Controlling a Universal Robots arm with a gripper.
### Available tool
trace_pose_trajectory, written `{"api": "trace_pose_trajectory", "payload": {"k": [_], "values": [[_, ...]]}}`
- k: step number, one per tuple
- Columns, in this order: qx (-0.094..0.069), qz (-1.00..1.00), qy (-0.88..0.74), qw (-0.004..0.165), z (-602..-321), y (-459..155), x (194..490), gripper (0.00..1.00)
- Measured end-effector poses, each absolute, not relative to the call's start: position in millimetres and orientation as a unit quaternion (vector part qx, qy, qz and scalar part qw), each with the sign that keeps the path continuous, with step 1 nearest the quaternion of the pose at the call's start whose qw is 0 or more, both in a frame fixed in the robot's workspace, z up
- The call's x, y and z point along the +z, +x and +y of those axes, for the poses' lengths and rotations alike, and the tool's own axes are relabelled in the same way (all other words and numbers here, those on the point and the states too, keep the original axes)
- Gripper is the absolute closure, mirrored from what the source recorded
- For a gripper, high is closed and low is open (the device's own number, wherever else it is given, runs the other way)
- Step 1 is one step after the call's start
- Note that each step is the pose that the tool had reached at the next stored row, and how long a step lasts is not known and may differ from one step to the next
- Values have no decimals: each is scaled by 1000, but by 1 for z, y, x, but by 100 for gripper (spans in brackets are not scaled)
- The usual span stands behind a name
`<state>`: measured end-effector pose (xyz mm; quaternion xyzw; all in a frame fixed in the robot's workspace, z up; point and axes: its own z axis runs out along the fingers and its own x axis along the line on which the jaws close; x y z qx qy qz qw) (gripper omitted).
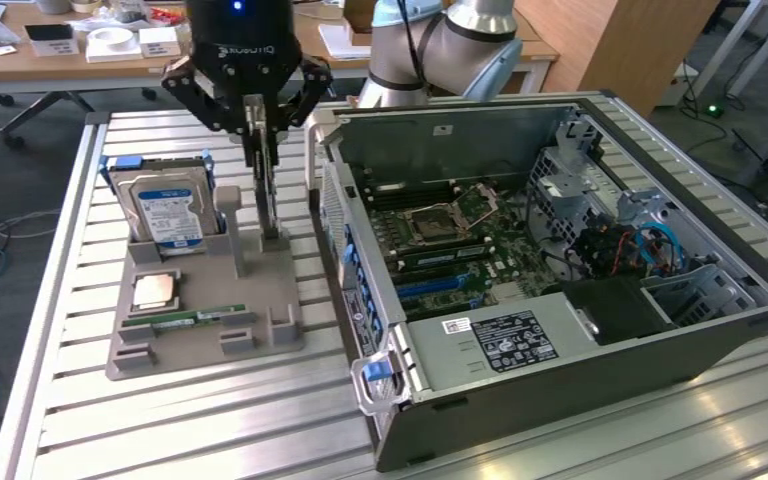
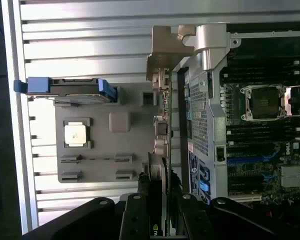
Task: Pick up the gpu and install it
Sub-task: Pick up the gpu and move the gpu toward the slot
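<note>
The gpu (image 1: 268,205) is held on edge — top pinched by the hand (image 1: 261,150).

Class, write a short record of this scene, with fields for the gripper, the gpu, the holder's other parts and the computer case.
gripper: closed on the gpu's top edge
gpu: upright on edge above the gray holder, not in the computer case
holder: on the slatted table, on the exterior view's left of the computer case
other parts: hard drive standing upright; CPU and RAM stick lying flat
computer case: on its side, open, motherboard exposed
</note>
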<state>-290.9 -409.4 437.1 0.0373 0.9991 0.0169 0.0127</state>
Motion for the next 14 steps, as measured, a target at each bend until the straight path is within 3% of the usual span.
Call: {"api": "trace_pose_trajectory", "payload": {"k": [14], "values": [[17,999,37,13,-409,-287,439,74]]}}
